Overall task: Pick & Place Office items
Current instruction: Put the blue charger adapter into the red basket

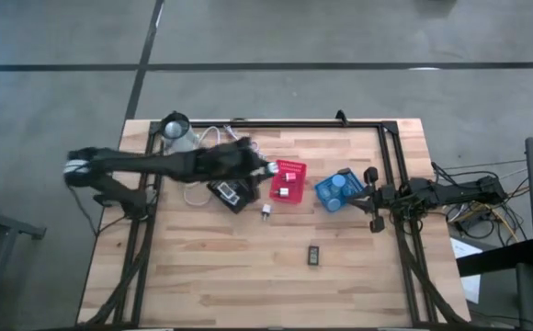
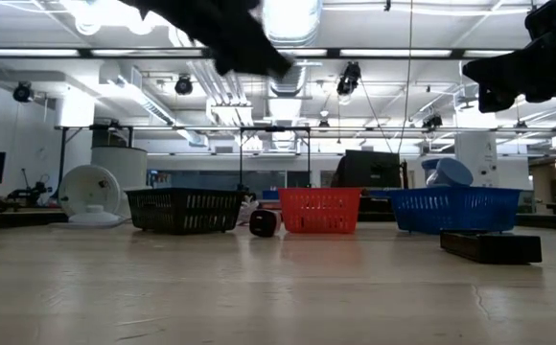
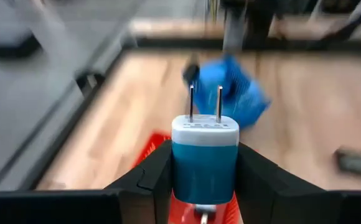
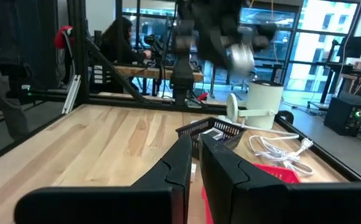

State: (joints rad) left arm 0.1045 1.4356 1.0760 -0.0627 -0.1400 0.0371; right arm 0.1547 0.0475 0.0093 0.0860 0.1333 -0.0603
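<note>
At the table's left rear stands the white lamp (image 1: pixel 175 127), with its cable (image 1: pixel 198 188) looping toward the black bin (image 1: pixel 231 194). The left arm reaches across above that bin, and the left gripper (image 1: pixel 268 167) hangs in the air just at the near edge of the red bin (image 1: pixel 287 182). Its fingers (image 3: pixel 148 177) are part-way closed on a teal-and-white plug adapter (image 3: pixel 204 163), clamped by its sides with the two prongs pointing away from the wrist. A small black-and-white block (image 1: pixel 266 211) lies on the bare wood in front of the red bin, and a flat black piece (image 1: pixel 313 255) sits farther toward the front. The blue bin (image 1: pixel 340 190) holds pale-blue pieces, though from above I cannot tell how many. At the right edge the right gripper (image 1: pixel 374 199) waits beside the blue bin, fingers pressed together and holding nothing.

The main risk is letting go too soon: the gripper seems to sit over the red bin's rim rather than its middle, so the adapter could strike the mesh edge and bounce onto the table.
</note>
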